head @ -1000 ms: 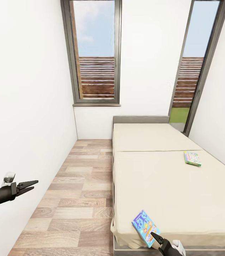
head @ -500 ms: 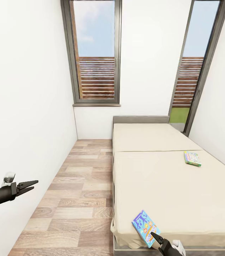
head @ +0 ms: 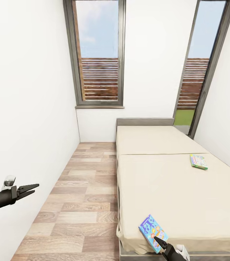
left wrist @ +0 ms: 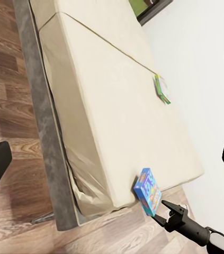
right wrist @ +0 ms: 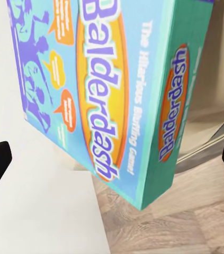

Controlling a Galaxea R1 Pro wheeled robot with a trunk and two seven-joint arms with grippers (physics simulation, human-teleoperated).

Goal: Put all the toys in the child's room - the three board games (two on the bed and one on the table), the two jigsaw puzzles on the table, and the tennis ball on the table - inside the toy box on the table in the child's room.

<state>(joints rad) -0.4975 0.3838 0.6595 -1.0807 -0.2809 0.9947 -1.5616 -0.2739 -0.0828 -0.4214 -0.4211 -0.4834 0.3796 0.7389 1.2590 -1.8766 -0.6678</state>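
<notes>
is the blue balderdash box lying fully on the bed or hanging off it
Hanging off: the blue box overhangs the bed foot edge; the right wrist view shows floor beneath its corner.

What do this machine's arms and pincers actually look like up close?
Both arms are slim, dark grey to black tubes. The left gripper ends in two thin, pointed black jaws, like a beak, with a small shiny pale fitting on top of the wrist. The right gripper has the same pointed black tips, followed by a white rounded collar on the wrist. No loose cables or lettering can be made out.
</notes>
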